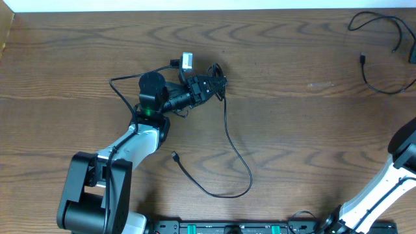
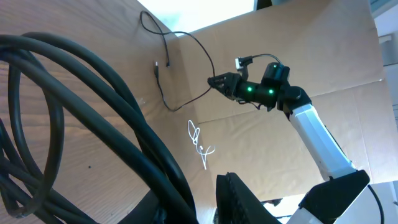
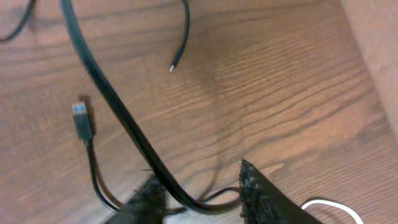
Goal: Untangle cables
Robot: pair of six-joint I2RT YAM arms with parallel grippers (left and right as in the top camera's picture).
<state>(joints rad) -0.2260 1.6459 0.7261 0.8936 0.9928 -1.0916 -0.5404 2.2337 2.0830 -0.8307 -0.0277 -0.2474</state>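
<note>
While the left end effector (image 1: 216, 82) is pinching a bunch of black cables (image 1: 226, 123) above the desk (image 1: 312, 130), the right end effector (image 3: 199, 175) is sitting open around another black cable (image 3: 112, 99). I think it should be closing softly and pulling slowly.

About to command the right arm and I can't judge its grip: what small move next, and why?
Probably close the right gripper on the black cable. In the right wrist view its fingers stand apart, with that cable running through the gap between them, not pinched. A USB plug lies free on the table. Closing first would likely give a hold for drawing the strand clear.
</note>
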